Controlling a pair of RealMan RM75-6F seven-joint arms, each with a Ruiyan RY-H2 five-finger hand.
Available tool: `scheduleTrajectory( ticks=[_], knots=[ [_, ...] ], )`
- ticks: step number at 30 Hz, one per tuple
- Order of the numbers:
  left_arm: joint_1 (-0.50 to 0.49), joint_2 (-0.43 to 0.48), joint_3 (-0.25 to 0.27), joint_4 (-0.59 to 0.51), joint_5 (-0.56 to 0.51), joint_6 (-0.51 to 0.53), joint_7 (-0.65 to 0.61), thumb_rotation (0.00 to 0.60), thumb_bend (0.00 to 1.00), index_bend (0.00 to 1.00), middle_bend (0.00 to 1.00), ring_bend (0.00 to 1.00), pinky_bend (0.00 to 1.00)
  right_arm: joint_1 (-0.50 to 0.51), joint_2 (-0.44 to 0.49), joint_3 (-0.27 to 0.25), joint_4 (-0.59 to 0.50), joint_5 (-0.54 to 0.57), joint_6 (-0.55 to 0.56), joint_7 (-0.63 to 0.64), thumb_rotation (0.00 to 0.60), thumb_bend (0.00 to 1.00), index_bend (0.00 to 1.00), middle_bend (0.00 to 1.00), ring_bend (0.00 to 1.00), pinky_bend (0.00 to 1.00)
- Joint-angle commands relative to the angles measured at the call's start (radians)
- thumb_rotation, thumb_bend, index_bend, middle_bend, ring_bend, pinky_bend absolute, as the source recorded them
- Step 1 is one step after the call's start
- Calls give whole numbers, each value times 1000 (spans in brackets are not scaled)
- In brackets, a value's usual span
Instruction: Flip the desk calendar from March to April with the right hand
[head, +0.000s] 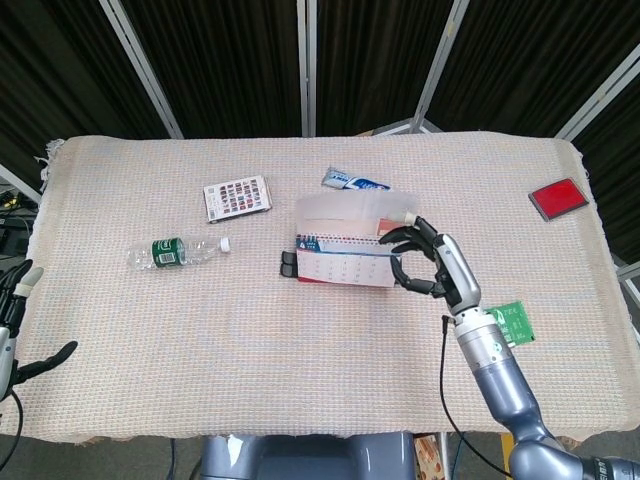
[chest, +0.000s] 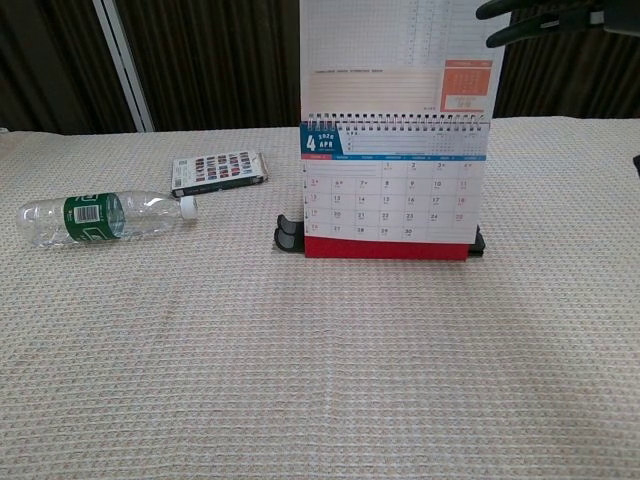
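The desk calendar (head: 340, 268) (chest: 395, 195) stands mid-table on its red base, with the April sheet facing front. Its March page (head: 350, 210) (chest: 395, 60) is lifted upright above the ring binding. My right hand (head: 428, 262) (chest: 548, 14) is raised to the right of the calendar and pushes the page back with its fingertips; the other fingers are spread. My left hand (head: 22, 335) hangs off the table's left edge, fingers apart, with nothing in it.
A water bottle (head: 178, 251) (chest: 100, 215) lies left of the calendar. A patterned card box (head: 237, 197) (chest: 218, 168) sits behind it, and a toothpaste tube (head: 350, 180) behind the calendar. A green packet (head: 512, 322) and a red case (head: 558, 197) lie to the right.
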Motion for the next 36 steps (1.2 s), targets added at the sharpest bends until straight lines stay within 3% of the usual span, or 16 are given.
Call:
scheduleTrajectory(
  ticks=[1,5,12,24,28,32,36],
  knots=[
    [0,0,-2,0,-7,-2,-5,600,89,0,0,0,0,49,10,-8,79,15,-25,-70,600,356,95,227,100,164],
    [-3,0,-4,3,-12,-8,-7,600,89,0,0,0,0,109,4,-43,168,36,-63,-155,600,294,6,141,11,82],
    [-5,0,-5,5,-17,-13,-9,600,90,0,0,0,0,202,-9,-128,317,75,-166,-279,600,171,0,6,0,0],
    [-10,-4,-4,9,-21,-26,-2,600,89,0,0,0,0,234,29,-241,385,102,-309,-316,600,116,0,17,0,0],
    [-12,-7,-1,12,-25,-35,4,600,89,0,0,0,0,184,54,-235,352,27,-263,-256,600,109,0,17,0,0],
    [-14,-9,-1,15,-31,-43,7,600,90,0,0,0,0,88,99,-238,309,-131,-167,-168,600,107,0,8,0,0],
    [-19,-16,2,21,-34,-58,20,600,89,0,0,0,0,-30,144,-293,289,-340,-17,-115,600,110,0,0,0,0]
  ],
)
